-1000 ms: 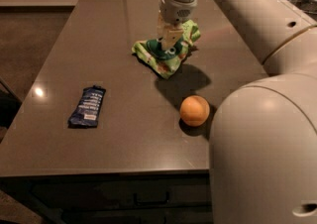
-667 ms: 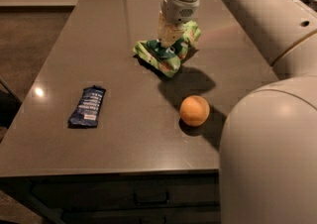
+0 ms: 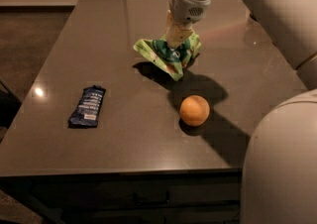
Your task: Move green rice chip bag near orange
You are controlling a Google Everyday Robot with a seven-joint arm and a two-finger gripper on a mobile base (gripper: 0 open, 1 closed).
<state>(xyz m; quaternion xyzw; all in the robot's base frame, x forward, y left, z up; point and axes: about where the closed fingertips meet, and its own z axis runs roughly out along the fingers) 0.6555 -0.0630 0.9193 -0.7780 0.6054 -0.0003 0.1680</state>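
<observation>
The green rice chip bag [image 3: 166,56] is crinkled and hangs lifted a little above the dark table, its shadow beneath it. My gripper [image 3: 177,37] comes down from above and is shut on the bag's top. The orange [image 3: 194,110] rests on the table, in front of the bag and slightly to its right, a short gap away.
A small dark blue wrapper bar [image 3: 88,106] lies on the left part of the dark table [image 3: 114,25]. My arm and body fill the right side of the view. The table's front edge runs along the bottom, with floor to the left.
The bag has been lifted off the table in the gripper's grip and hangs a little closer to the orange. The orange and the blue bar have not moved.
</observation>
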